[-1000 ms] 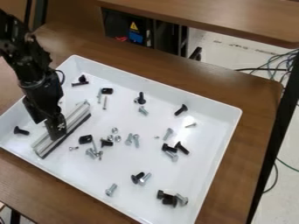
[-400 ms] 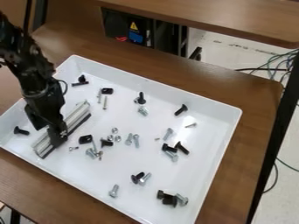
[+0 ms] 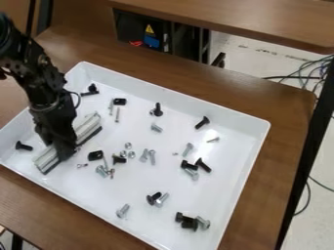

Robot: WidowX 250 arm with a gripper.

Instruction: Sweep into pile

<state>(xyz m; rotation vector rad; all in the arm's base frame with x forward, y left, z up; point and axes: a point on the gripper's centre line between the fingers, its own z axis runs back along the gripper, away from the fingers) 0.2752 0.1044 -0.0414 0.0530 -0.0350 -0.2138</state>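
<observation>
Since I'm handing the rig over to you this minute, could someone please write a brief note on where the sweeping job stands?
Gripper: down at the middle of the silver sweeping bar, in the left part of the white tray.
Hardware: scattered over the tray, mostly to the right of the bar in the view; one black screw lies on the bar's other side, and a small cluster of bolts sits near the lower right corner.
Done: the bar is in the tray, among the parts.
Left: gathering; there is no single pile yet.
</observation>
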